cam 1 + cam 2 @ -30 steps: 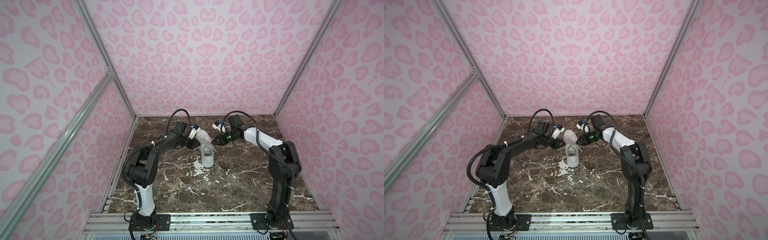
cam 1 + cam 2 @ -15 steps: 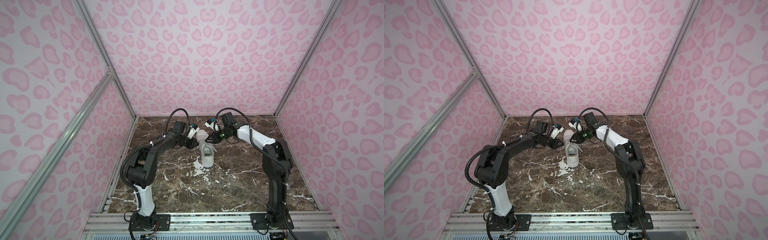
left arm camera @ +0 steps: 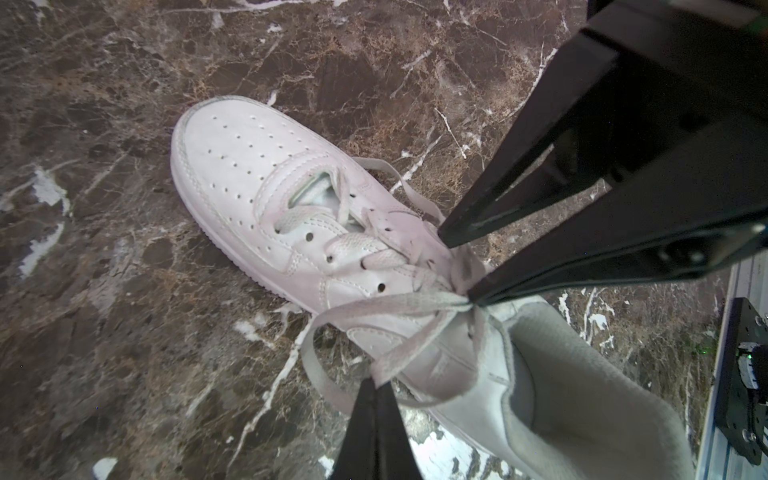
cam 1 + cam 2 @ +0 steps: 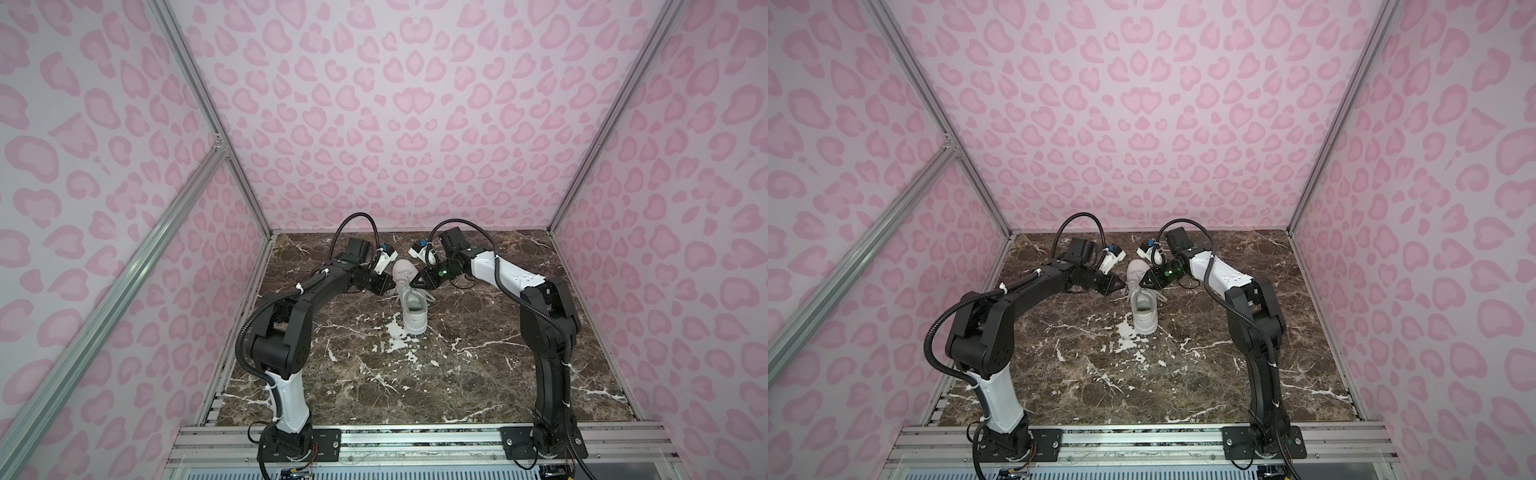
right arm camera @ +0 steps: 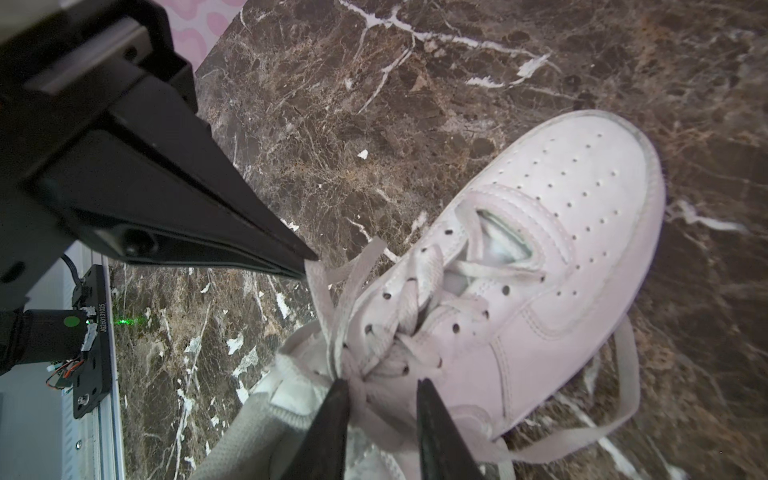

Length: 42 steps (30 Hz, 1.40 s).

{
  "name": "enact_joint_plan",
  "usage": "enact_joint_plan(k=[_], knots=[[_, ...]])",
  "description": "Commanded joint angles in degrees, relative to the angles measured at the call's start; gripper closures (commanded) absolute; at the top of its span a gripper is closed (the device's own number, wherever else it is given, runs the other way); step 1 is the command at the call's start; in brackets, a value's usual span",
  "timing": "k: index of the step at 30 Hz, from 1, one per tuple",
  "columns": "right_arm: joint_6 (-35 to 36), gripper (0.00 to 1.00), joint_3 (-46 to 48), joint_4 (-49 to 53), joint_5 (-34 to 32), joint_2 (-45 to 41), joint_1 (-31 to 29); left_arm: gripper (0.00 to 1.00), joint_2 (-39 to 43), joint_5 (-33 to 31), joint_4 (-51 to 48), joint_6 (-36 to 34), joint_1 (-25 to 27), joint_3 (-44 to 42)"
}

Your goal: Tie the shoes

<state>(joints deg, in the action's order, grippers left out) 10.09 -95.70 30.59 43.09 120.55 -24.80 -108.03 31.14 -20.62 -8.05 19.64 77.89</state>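
Sneaker (image 4: 412, 318), white and alone, stands on its sole toward the back of the brown marble tabletop (image 4: 374, 374). Its toe points at the pink patterned back wall (image 4: 415, 124), its heel at the arm bases, and its laces (image 3: 386, 305) trail off both sides. The left gripper (image 3: 374, 384), just beside the shoe's left flank, has its jaws pressed together on one lace strand. The right gripper (image 5: 380, 388) hovers at the top eyelets by the collar, jaws apart with lace crossings between them.
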Motion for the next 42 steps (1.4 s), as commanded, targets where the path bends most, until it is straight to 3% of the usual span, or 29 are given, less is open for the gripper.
enact_joint_plan(k=[1, 29, 36, 38, 41, 42], knots=[[-0.01, 0.71, 0.77, 0.7, -1.56, 0.83, -0.07, 0.97, 1.14, -1.58, -1.68, -1.56, -0.37, 0.25], [-1.03, 0.71, 1.9, -0.17, -1.34, 0.92, 0.44, 0.97, 2.43, -8.96, -1.09, 1.23, -1.87, -3.23], [-1.41, 0.7, 1.88, -0.42, 0.25, 0.39, 0.54, 0.95, 0.71, -2.8, 0.42, 1.79, -1.33, -2.88], [-1.83, 0.69, 1.59, -0.53, 0.88, 0.36, 0.54, 0.79, 0.11, -1.29, 1.31, 2.12, -0.85, -2.8], [-2.09, 0.66, 1.12, -0.1, 1.48, -0.18, 0.58, 0.47, 1.02, -0.42, 5.15, 3.41, -0.71, -4.69], [-2.18, 0.66, 1.09, -0.09, 1.62, -0.44, 0.63, 0.45, 1.51, -0.84, 5.56, 3.32, -0.74, -5.15]])
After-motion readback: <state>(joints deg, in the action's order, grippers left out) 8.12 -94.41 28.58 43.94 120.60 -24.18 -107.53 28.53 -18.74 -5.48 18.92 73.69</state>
